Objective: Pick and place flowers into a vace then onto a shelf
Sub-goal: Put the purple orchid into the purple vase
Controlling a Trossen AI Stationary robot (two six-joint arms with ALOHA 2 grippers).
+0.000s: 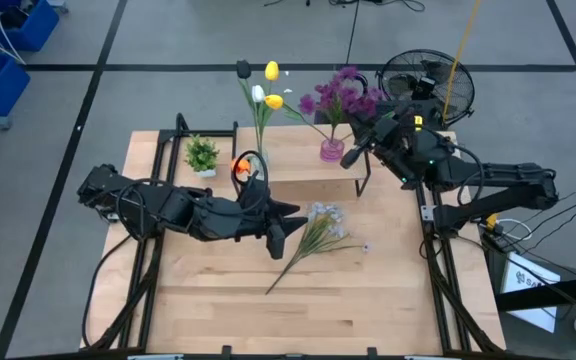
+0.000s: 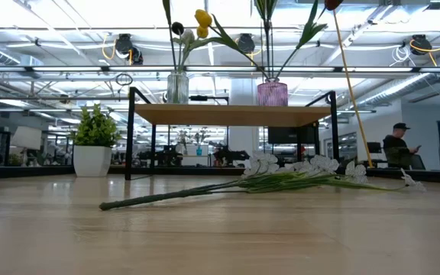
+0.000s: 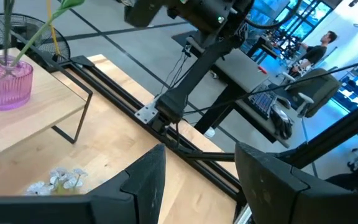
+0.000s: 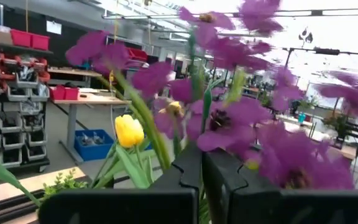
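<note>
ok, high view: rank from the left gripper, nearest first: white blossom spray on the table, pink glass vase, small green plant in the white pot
1. White blossom spray, lying on the table just right of the left gripper.
2. Pink glass vase, on the shelf, back-right.
3. Small green plant in the white pot, back-left, beside the shelf.

Items 2 and 3 are fairly close; the vase looks slightly nearer.

The left arm reaches in high from its own side and lies nearly level. Its wrist is bent so that the left tool (image 1: 286, 228) points across toward the other arm. The two dark fingers (image 3: 146, 180) stand apart with a clear gap between them and nothing in it.

The right arm is folded at the elbow, and its forearm runs back toward the far edge. The right tool (image 1: 353, 155) is raised. Its fingers (image 4: 188, 171) are pressed together, and whether they pinch anything cannot be told.
</note>
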